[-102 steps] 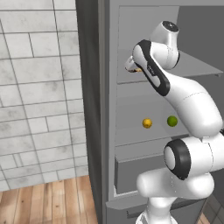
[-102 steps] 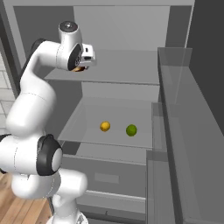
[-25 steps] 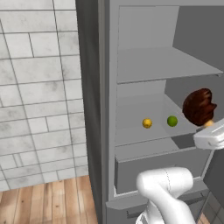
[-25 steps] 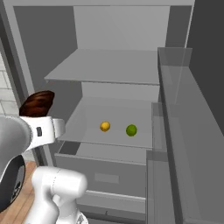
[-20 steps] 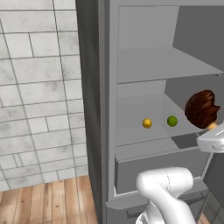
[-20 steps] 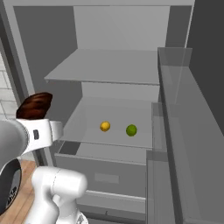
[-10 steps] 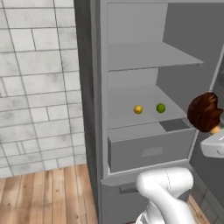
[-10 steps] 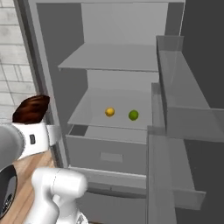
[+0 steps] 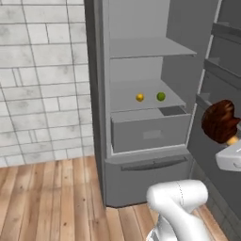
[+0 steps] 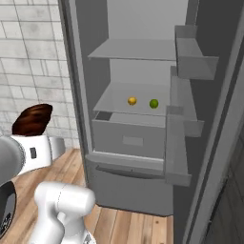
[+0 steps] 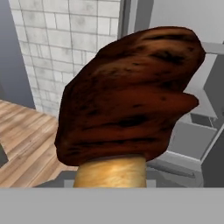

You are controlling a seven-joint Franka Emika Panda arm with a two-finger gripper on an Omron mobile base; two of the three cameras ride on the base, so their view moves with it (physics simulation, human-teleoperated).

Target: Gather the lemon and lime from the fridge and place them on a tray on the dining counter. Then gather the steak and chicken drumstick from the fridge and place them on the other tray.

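Drumstick [image 11: 127,96] rides in the gripper, clamped by its pale bone end so the dark meaty head points away from the hand; the fingers themselves are hidden under it. It sits clear of the fridge [image 9: 141,155], out over the wood floor [image 9: 52,197], which suits carrying it off toward the blue tray. Farther in, the drawer [image 10: 131,138] stands closed. On the shelf behind it the lemon [image 9: 140,97] and lime [image 9: 161,96] sit near each other, not yet collected.
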